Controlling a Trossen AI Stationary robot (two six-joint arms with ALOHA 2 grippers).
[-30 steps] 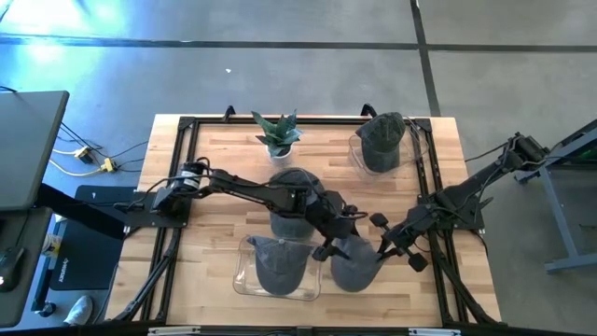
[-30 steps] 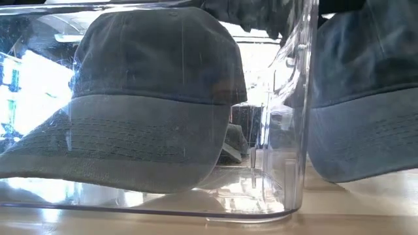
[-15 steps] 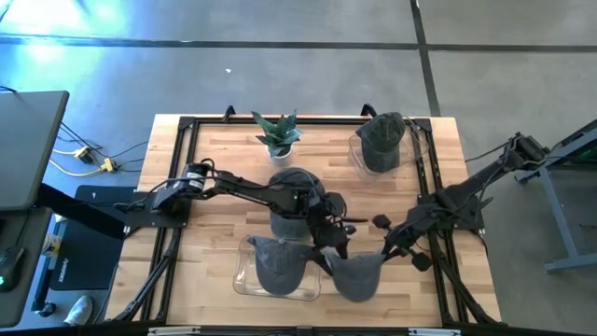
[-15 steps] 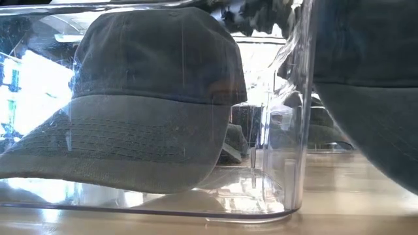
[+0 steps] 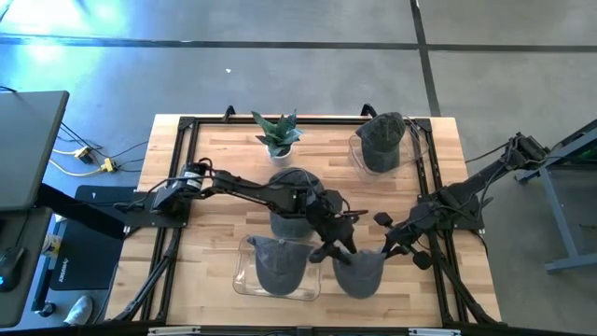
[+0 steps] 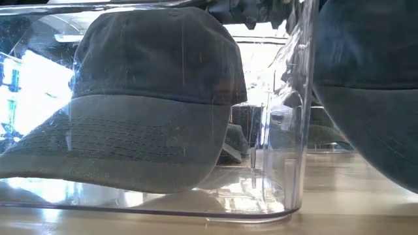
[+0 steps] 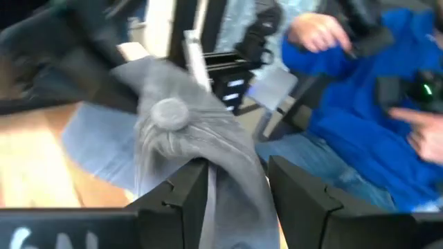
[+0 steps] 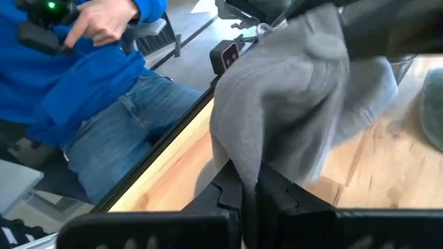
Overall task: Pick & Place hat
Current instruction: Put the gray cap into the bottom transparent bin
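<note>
A loose grey hat (image 5: pixel 359 273) hangs between my two grippers near the table's front edge, right of centre; it also fills the right of the low view (image 6: pixel 366 98). My left gripper (image 5: pixel 338 247) reaches it from the left and my right gripper (image 5: pixel 384 247) from the right, and only the right is shut on its cloth. A second hat (image 6: pixel 150 98) sits inside a clear container (image 5: pixel 244 280) just to the left. Two more hats rest on clear stands at the centre (image 5: pixel 294 191) and the far right (image 5: pixel 381 138). My left gripper has the hat's crown cloth (image 7: pixel 232 162) between its two part-open fingers (image 7: pixel 187 197), just below the top button (image 7: pixel 168 113). It comes nearly level from the table's left. The cloth is bunched in folds in the gap. My right gripper pinches a fold of the hat's cloth (image 8: pixel 242 155) between its shut fingers (image 8: pixel 277 194), coming from the table's right and slanting slightly down. Which part of the hat this is cannot be told. The hat spreads out beyond the fingertips, off the wood there.
A potted plant (image 5: pixel 277 133) stands at the far edge. The container's clear wall (image 6: pixel 294 130) stands right beside the held hat. A person in a blue top and jeans (image 8: pixel 104 90) sits beyond the table's near edge. Bare wood lies at the left (image 5: pixel 210 229).
The held hat has shifted toward the table's near edge and tipped. In the low view its brim has swung nearer and now fills the right side. My left gripper has rolled about its wrist at the hat's crown. My right arm has kept still.
</note>
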